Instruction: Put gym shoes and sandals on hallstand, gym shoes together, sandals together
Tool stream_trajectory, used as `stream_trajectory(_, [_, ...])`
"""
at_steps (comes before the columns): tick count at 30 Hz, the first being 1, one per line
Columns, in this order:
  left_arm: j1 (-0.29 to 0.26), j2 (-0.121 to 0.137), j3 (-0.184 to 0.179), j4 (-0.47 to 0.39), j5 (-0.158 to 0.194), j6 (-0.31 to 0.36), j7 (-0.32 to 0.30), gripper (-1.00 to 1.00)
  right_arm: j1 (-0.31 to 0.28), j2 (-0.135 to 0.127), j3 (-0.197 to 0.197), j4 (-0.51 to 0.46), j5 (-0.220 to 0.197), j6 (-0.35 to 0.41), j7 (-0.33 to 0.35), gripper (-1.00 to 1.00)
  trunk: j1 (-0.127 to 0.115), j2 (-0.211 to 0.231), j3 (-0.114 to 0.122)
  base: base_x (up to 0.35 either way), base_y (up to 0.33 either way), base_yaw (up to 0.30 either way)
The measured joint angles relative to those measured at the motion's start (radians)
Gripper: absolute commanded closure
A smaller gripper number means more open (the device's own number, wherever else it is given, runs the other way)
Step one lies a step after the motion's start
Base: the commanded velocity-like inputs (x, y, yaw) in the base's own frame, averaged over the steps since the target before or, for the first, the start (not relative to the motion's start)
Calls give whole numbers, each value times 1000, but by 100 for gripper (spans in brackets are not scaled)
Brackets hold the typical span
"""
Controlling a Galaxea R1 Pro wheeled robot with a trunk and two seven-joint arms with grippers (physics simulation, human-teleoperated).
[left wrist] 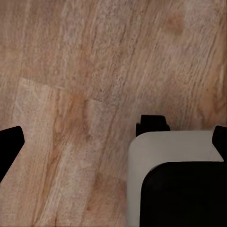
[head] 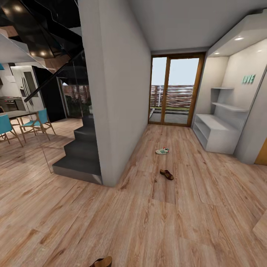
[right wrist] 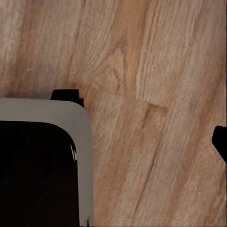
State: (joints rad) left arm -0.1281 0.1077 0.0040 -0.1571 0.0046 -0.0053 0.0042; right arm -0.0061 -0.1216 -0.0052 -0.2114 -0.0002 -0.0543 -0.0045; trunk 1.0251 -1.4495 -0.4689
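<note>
Gym shoe lay out on the corridor floor, a dark sandal just nearer, another sandal right at the head view's bottom edge. The hallstand stood far right by the glass door. Both wrist cameras looked down at planks; both grippers stood open. Everything but the nearest sandal lay well ahead, so I'd judge driving came first.
</note>
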Motion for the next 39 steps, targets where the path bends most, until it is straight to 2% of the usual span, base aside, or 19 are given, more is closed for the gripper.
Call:
stream_trajectory(2, [-12, 0, 0, -11, 1, 0, 0, -100, -1, -11, 0, -11, -1, -11, 0, -100, 0, 0, 0, 0, 0, 0])
stream_trajectory(9, [-52, -7, 1, -51, 4, -2, -1, -100, -23, -7, 1, -51, -4, -50, 3, -100, 0, 0, 0, 0, 0, 0])
stream_trajectory(15, [-84, -10, 5, -86, 6, -31, -9, -100, -39, -7, 3, -85, 0, -84, 8, -100, 0, 0, 0, 0, 0, 0])
stream_trajectory(16, [-82, -10, 5, -149, 6, -107, -9, -100, -40, -7, 4, -143, 0, -167, 8, -100, 0, 0, 0, 0, 0, 0])
stream_trajectory(17, [-83, -10, 4, -281, 6, -133, -9, -100, -41, -7, 4, -294, 1, -172, 9, -100, 0, 0, 0, 0, 0, 0])
stream_trajectory(18, [-81, -11, 4, -275, 6, -157, -10, -100, -43, -7, 5, -444, 2, -173, 9, -100, 0, 0, 0, 0, 0, 0])
stream_trajectory(22, [-79, -10, 4, -253, 6, -246, -5, -100, -43, -7, 6, -405, 2, -178, 9, -100, 0, 0, 0, 0, 0, 0])
stream_trajectory(26, [-79, -7, 4, -219, 7, -301, -1, -100, -44, -6, 5, -383, 1, -188, 8, -100, 0, 0, 0, 15, 0, 0])
stream_trajectory(39, [-79, -2, 17, -170, 7, -343, 0, -100, -44, -5, 3, -365, -1, -240, 6, -100, 0, 0, 0, 160, -71, 0])
